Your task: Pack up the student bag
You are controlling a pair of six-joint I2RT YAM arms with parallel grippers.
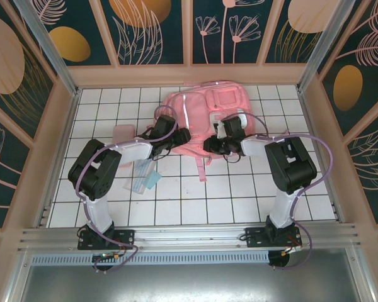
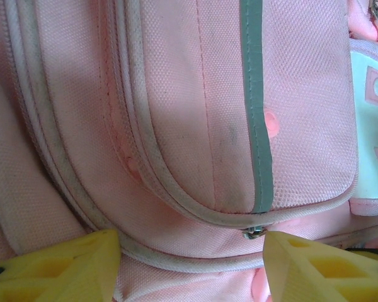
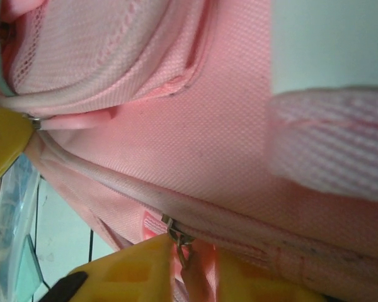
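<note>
Both left arm and right arm bend toward student bag.

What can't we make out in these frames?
- Inside of the student bag: every view, its own fabric covers it.
- Whether the right pincer grips the zipper pull: right wrist view, tips cut by the bottom edge, contact unclear.
- What the clear packet holds: top view, too small, partly under the left arm.
</note>
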